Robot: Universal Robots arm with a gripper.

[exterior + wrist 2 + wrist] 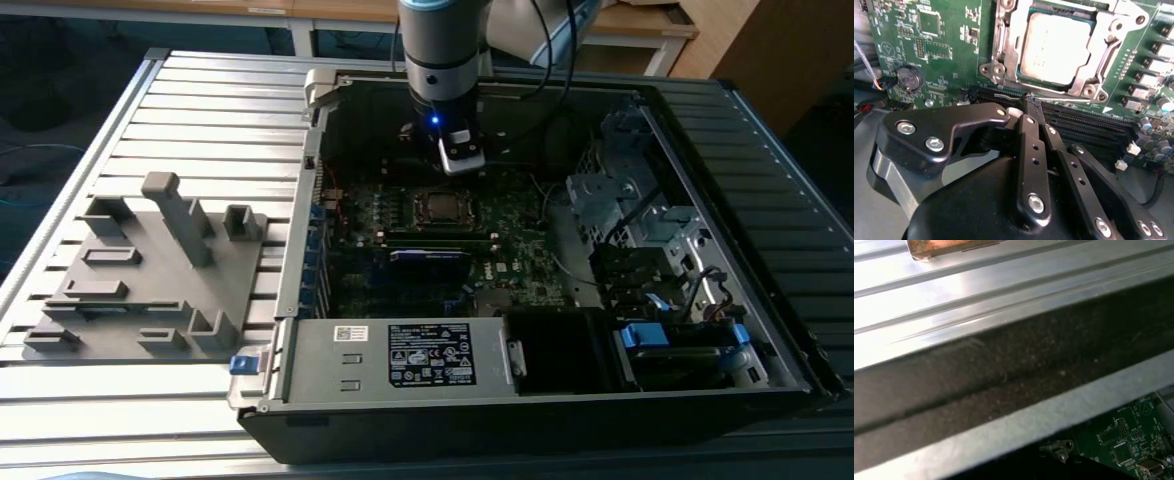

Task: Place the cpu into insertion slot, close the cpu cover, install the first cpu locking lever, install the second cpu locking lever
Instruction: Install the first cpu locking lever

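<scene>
Silver-grey cpu sits under the closed cpu cover ahead of my narrowed, empty gripper; levers unclear

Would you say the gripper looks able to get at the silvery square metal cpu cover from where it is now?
Probably yes: the gripper hangs inside the open case just beside the silvery square metal cpu cover, and nothing stands between them.
</scene>
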